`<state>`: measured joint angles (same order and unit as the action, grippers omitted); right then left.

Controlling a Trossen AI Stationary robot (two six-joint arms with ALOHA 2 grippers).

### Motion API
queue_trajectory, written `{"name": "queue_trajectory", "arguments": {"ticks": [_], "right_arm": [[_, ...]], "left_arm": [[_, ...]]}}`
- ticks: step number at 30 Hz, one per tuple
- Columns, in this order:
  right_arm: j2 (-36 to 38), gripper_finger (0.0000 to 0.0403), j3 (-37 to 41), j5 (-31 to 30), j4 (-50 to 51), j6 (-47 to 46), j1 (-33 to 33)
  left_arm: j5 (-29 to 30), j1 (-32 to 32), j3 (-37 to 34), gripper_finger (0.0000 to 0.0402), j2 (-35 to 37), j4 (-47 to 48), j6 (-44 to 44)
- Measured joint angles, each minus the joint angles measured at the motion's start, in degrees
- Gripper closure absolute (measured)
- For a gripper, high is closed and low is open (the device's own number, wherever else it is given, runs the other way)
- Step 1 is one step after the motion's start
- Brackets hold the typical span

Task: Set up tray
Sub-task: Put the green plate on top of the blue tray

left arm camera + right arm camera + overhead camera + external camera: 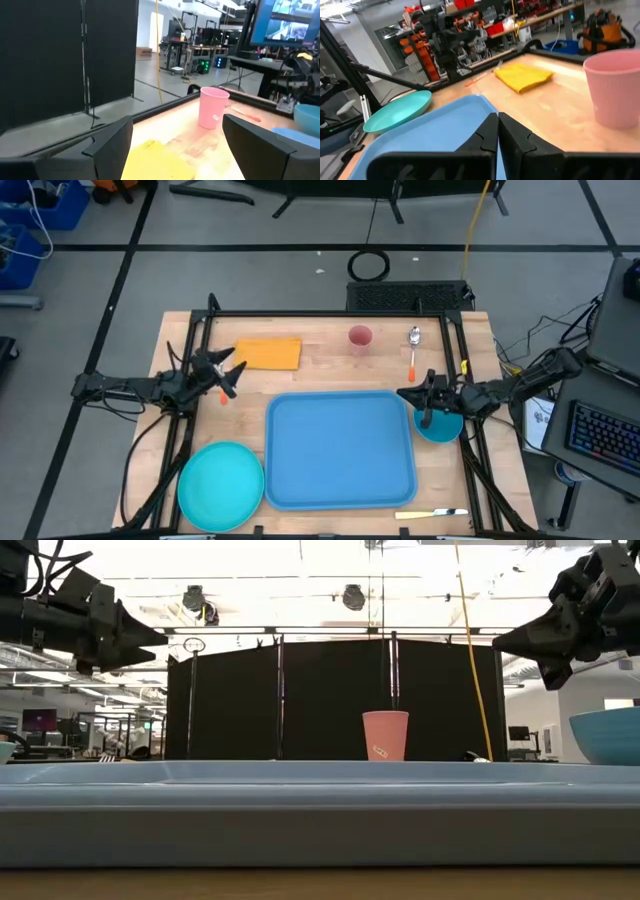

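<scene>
Tray (340, 450) sat empty mid-counter. Left end effector (226, 376) gaped beside napkin (268, 354); right end effector (412, 395) clenched, empty. Needed napkin pinched by edge.

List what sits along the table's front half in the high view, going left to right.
Teal plate → light-blue tray → knife at the front edge; the blue bowl overlaps the knife's span, so its place is unclear.

Even overhead light in high view; shadows faint. Low view: ceiling lamps (350, 595) blown out, tray (320, 805) rim blurred up close. Wrist views soft, right one motion-smeared.
</scene>
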<state>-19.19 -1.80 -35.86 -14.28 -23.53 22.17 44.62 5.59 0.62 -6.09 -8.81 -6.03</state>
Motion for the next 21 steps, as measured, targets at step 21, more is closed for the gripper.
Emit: {"name": "queue_trajectory", "arguments": {"ticks": [21], "right_arm": [[-14.1, 0.0399, 0.0, 5.8, -15.0, 10.4, 0.0]], "left_arm": [[-23.2, 0.1, 0.0, 0.0092, -4.1, 1.8, -23.2]]}}
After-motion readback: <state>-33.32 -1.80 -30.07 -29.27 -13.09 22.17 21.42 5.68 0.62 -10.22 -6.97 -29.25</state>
